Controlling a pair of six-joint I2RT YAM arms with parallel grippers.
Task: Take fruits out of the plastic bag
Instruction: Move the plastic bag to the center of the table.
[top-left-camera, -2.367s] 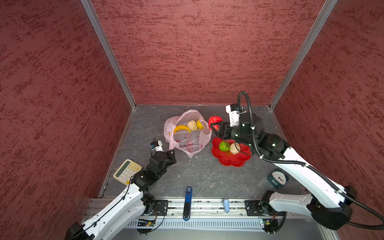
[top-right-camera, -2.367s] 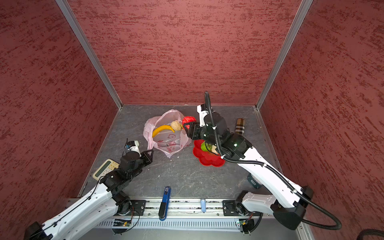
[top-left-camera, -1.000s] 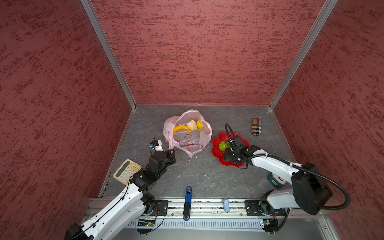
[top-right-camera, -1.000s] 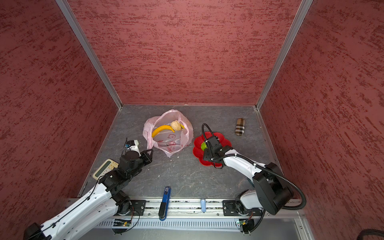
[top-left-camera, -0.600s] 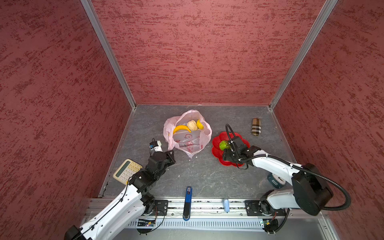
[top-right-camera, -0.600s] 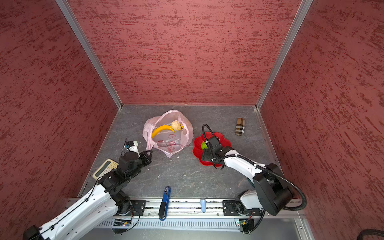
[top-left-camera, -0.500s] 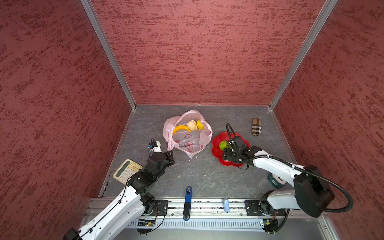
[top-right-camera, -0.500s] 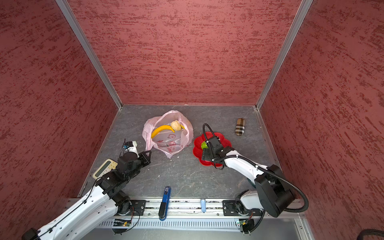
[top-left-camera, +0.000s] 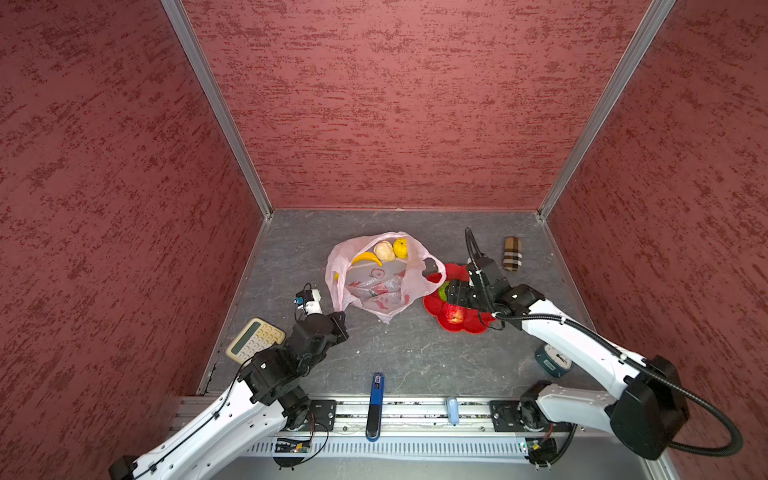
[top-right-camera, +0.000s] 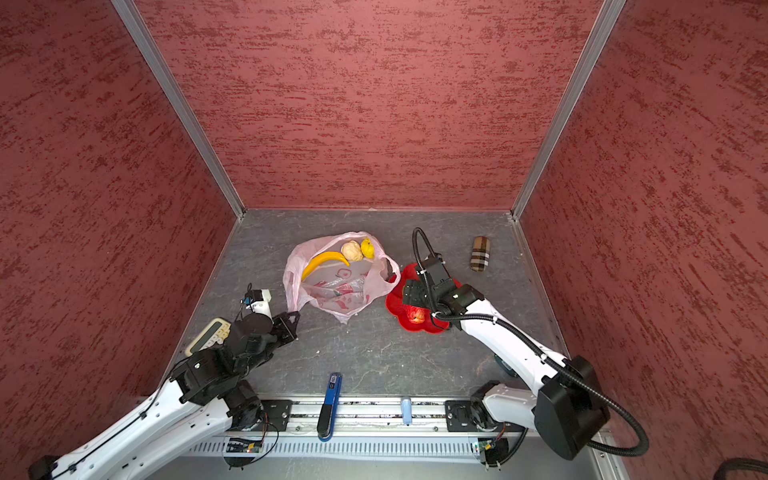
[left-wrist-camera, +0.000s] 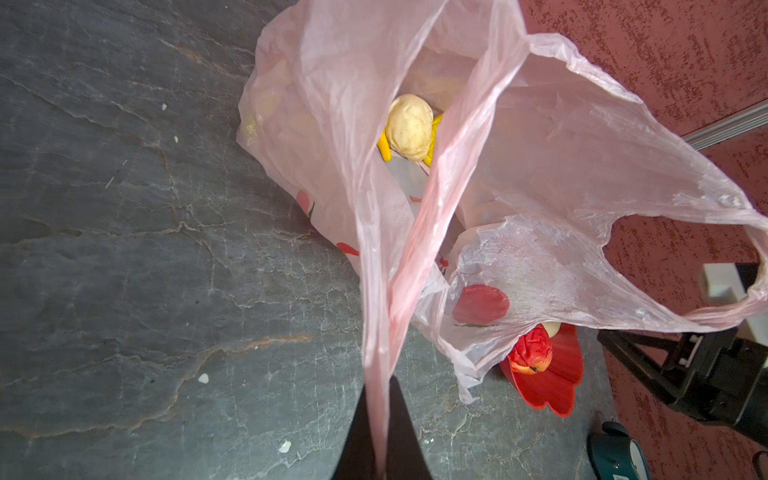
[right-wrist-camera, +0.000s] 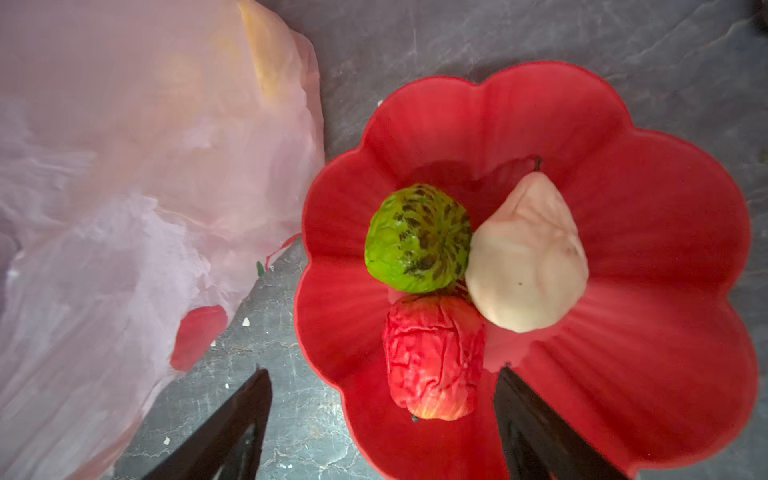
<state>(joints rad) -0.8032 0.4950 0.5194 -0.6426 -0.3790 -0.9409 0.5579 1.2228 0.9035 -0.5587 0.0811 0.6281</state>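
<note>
Fruits: three remain inside the plastic bag (top-left-camera: 374, 286), which lies mouth-open near the middle of the grey table (top-left-camera: 415, 357). They are the banana (top-left-camera: 366, 258), one beige lumpy fruit (top-left-camera: 384, 251) and the small yellow round fruit (top-left-camera: 400, 247), grouped at the bag's far end. Three lie on the red flower-shaped plate (right-wrist-camera: 644, 208) just beside the bag: the green fruit (right-wrist-camera: 417, 239), the second beige fruit (right-wrist-camera: 525, 257) and the red fruit (right-wrist-camera: 434, 357), all touching one another.

Change noted: in the earliest frames the plate carried only the green and beige pieces, and the right gripper held the red fruit up beside the bag's mouth. The red fruit now rests on the plate. The right gripper (right-wrist-camera: 383, 373) hangs low over it with jaws spread wide, one finger on either side of the fruit (nothing gripped).

Observation on the left gripper (left-wrist-camera: 379, 390): it stands at the bag's near corner, much where it stood before. Its jaws are pressed together on a handle (left-wrist-camera: 376, 324) of the bag, and the pink strip runs taut from the fingertips to the bag.

Bag: the other handle loop (left-wrist-camera: 715, 318) now reaches over the plate's edge in both top views; a second ago it fell short of it.

The calculator (top-left-camera: 254, 340) and the checked pouch (top-left-camera: 512, 253) lie as before
</note>
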